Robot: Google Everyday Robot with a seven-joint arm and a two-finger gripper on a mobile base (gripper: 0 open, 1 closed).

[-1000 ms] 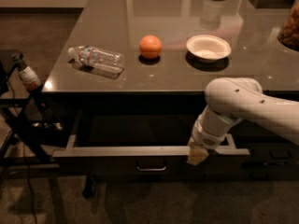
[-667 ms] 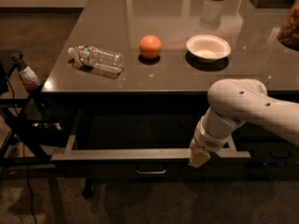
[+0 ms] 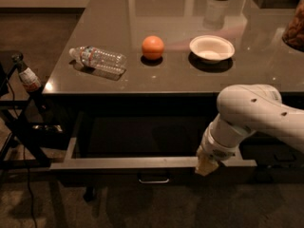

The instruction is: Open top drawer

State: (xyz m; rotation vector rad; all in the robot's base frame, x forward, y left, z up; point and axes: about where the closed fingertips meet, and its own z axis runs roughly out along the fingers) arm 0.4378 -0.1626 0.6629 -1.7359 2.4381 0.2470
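- Camera view: the top drawer [image 3: 123, 163] stood pulled well out from under the surface [image 3: 166, 77], across the lower middle of the frame, its grey rim forward and its dark inside exposed.
- Its small metal handle [image 3: 153, 179] hung free at the centre of the front, with nothing on it.
- The gripper [image 3: 207, 165] sat at the drawer's front rim, lower right of the frame, to the right of the handle; whether it was clenched or released could not be told.
- Judged from this, the opening looked largely done; at most a little more travel and the gripper's withdrawal remained.
- On the surface lay a plastic water bottle [image 3: 98, 60] on its side, an orange [image 3: 153, 47] and a white bowl [image 3: 212, 48].
- The bottle's label showed no legible writing.
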